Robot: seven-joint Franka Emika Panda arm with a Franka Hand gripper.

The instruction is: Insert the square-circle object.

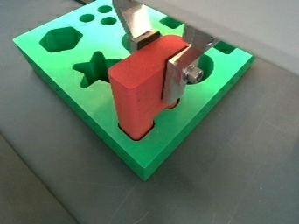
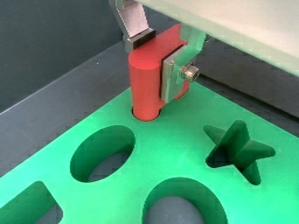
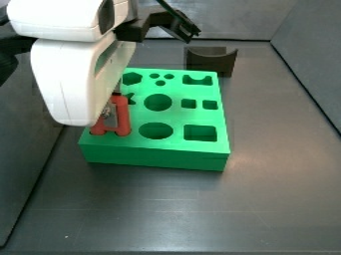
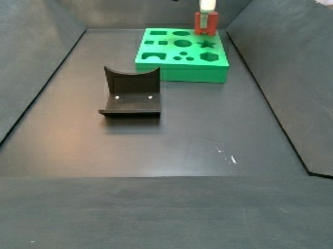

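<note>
The square-circle object (image 1: 140, 87) is a bright-red peg standing upright with its lower end inside a cut-out near one edge of the green board (image 1: 65, 61). My gripper (image 1: 163, 54) is shut on the peg's upper part, one silver finger (image 1: 181, 70) on each side. In a wrist view the peg's round side (image 2: 146, 79) goes into a hole in the board (image 2: 128, 171), with the gripper (image 2: 162, 54) on it. In a side view the peg (image 3: 114, 116) is partly hidden behind the white wrist housing. In a side view the peg (image 4: 205, 21) stands on the board's far side (image 4: 182, 68).
The board has several other cut-outs, among them a star (image 1: 96, 68), a hexagon (image 1: 59, 38) and an oval (image 2: 103, 150). The dark fixture with a curved notch (image 4: 130, 94) stands on the dark floor away from the board; it also shows in a side view (image 3: 210, 60).
</note>
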